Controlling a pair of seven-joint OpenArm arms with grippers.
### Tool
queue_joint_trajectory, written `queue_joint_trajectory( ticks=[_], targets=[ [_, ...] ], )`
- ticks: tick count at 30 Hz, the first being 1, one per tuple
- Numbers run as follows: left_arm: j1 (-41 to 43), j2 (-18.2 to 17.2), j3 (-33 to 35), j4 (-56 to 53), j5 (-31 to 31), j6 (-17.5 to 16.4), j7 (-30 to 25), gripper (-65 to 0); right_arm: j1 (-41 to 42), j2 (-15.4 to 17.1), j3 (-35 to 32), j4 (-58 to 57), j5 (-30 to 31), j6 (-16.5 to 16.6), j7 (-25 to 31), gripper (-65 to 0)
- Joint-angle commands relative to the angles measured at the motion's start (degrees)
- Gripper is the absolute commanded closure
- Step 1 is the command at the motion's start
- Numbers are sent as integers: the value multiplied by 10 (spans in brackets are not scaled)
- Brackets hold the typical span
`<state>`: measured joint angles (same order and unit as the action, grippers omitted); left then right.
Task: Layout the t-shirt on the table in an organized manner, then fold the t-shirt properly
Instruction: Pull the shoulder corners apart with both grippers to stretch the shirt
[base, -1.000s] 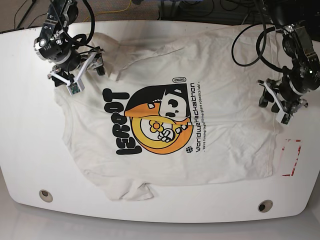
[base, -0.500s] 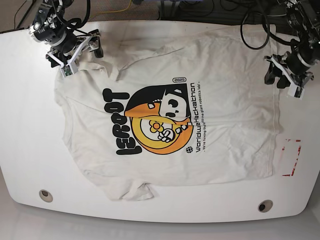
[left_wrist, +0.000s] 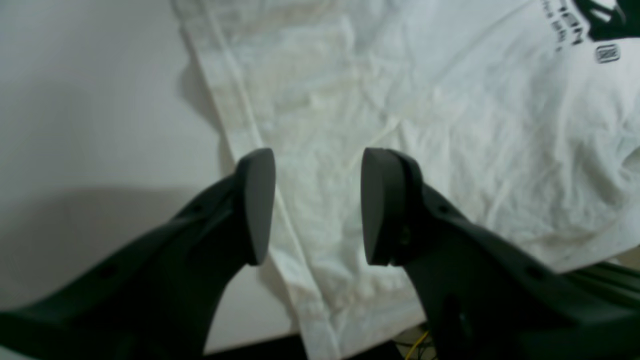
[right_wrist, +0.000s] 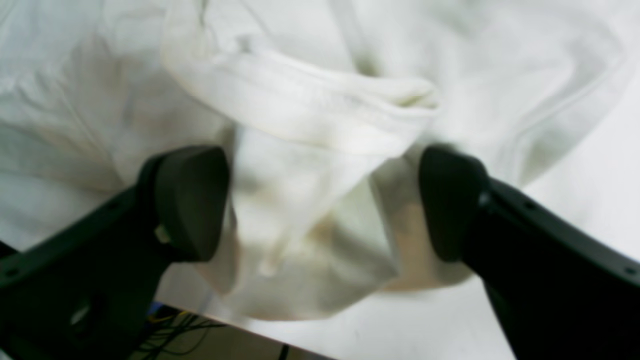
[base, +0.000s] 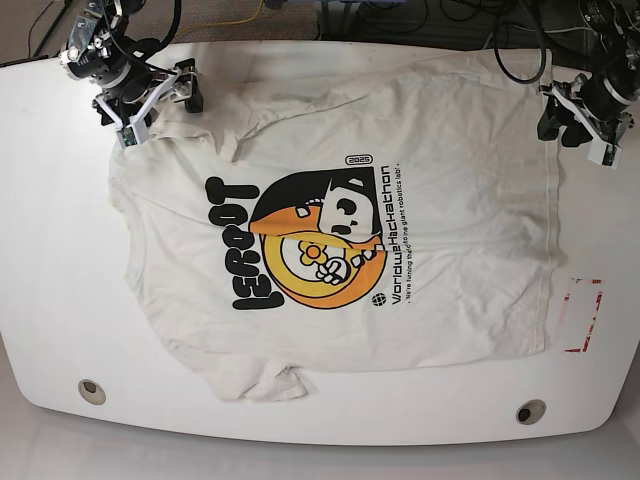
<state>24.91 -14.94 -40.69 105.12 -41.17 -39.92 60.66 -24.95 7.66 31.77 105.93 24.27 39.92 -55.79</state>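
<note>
A white cotton t-shirt with an orange cartoon print (base: 330, 230) is lying flat across the glossy white table (base: 60, 300). Left gripper (base: 583, 125) and right gripper (base: 155, 103) are hovering at the far corners, jaws apart.

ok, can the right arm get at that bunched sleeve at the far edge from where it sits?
Probably yes. The right end effector is open, its jaws hovering above the bunched sleeve of the t-shirt, and nothing lies between them.
</note>
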Motion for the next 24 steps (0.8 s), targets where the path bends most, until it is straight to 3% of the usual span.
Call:
queue_joint_trajectory(
  ticks=[1, 6, 14, 18, 24],
  targets=[
    [3, -9, -5, 10, -9, -1, -9, -267, 0, 20, 2, 3, 9, 1, 12, -574],
    [12, -9, -5, 10, -9, -1, -9, -265, 0, 19, 4, 7, 9, 1, 13, -530],
    [14, -8, -1, 10, -8, -1, -9, -265, 1, 19, 3, 7, 10, 1, 13, -146],
    [35, -8, -1, 10, -10, -1, -9, -265, 1, 19, 3, 8, 10, 1, 13, -5],
    [60, -7, -6, 10, -41, -1, -9, -267, 0, 20, 4, 30, 10, 1, 12, -25]
  ],
)
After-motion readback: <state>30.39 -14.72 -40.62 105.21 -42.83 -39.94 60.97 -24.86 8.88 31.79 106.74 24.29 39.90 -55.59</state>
